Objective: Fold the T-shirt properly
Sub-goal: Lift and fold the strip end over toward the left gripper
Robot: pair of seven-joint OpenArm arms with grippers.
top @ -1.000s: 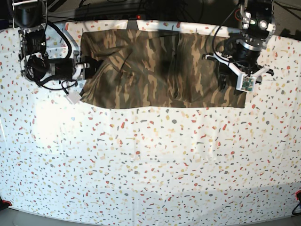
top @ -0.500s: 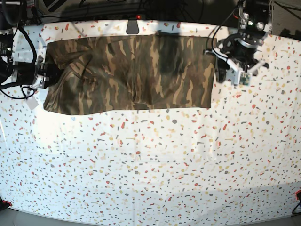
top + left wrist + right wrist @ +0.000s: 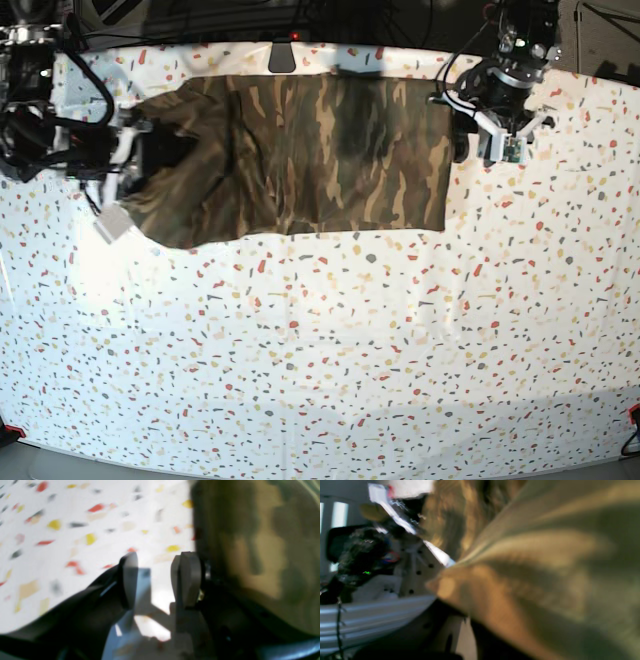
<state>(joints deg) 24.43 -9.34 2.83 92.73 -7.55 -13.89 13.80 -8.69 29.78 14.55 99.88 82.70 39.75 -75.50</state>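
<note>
The camouflage T-shirt [image 3: 300, 155] lies spread along the far edge of the speckled tabletop [image 3: 330, 350], folded into a wide band. The right gripper [image 3: 150, 155] is clenched on the shirt's end near the far left corner, where the cloth is bunched. The left gripper [image 3: 155, 580] stands released just beside the shirt's other end, its fingers [image 3: 128, 580] apart above the tabletop.

One T-shirt [image 3: 300, 150], one speckled table [image 3: 320, 350], two end effectors.
</note>
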